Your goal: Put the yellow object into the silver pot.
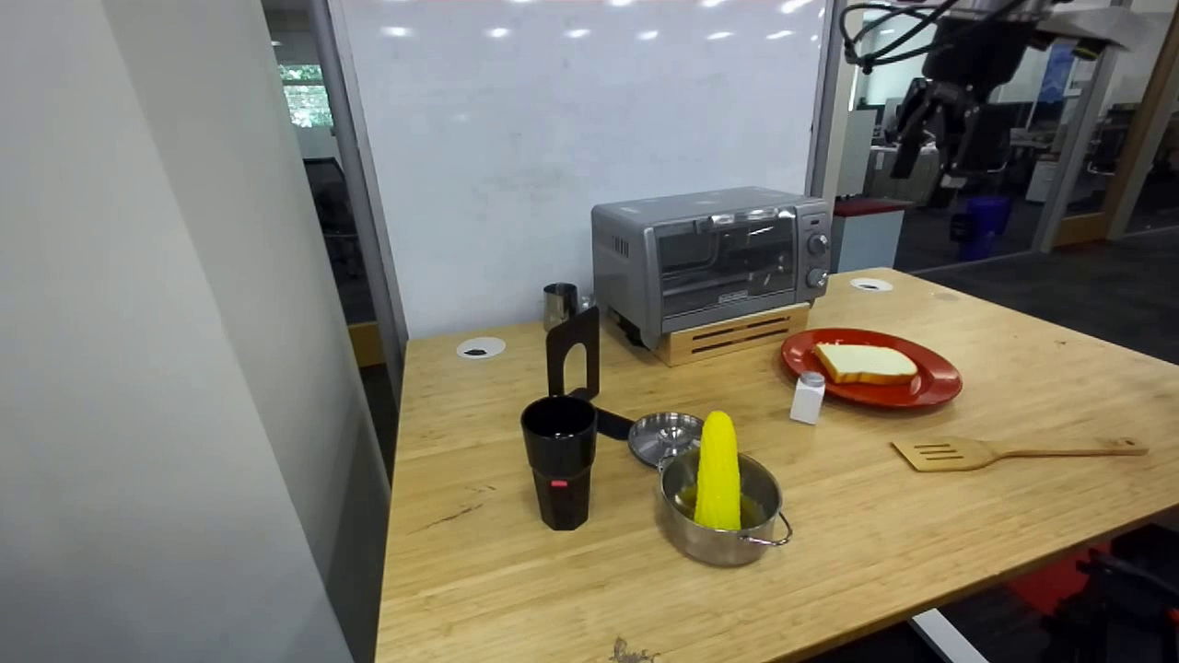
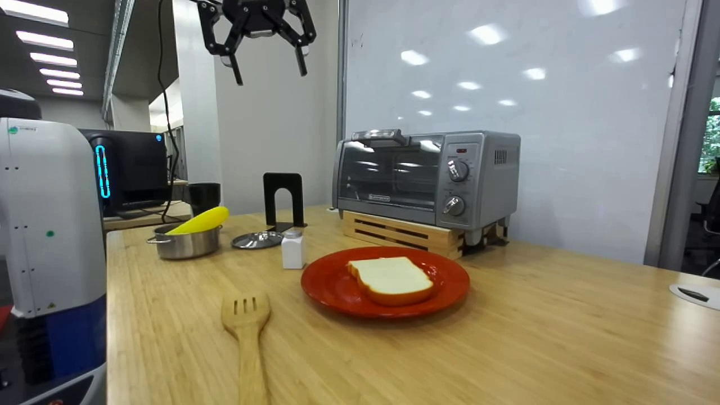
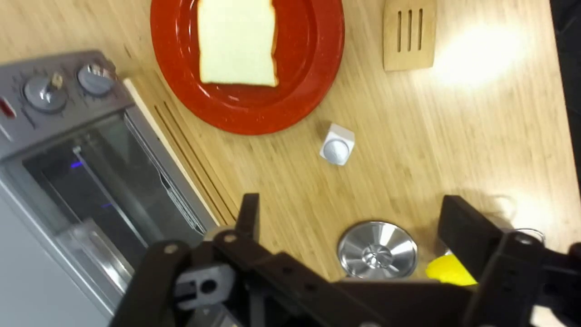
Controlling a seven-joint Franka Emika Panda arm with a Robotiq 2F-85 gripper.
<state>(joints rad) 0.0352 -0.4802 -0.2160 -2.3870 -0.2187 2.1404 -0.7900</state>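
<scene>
The yellow object (image 1: 718, 474) is corn-shaped and sits inside the silver pot (image 1: 705, 545), tilted with its upper end above the rim. In an exterior view the yellow object (image 2: 201, 221) leans over the rim of the pot (image 2: 188, 246). My gripper (image 2: 271, 77) is open and empty, high above the table and apart from both; it also shows in an exterior view (image 1: 930, 166). In the wrist view the open gripper (image 3: 352, 201) has one finger hiding most of the pot and part of the yellow object (image 3: 449, 270).
A silver lid (image 1: 665, 436), black mug (image 1: 560, 460) and black bookend (image 1: 573, 354) stand near the pot. A white shaker (image 1: 808, 399), red plate (image 1: 939, 382) with bread (image 1: 864, 363), and wooden spatula (image 1: 958, 453) lie farther along. A toaster oven (image 1: 718, 258) stands at the whiteboard.
</scene>
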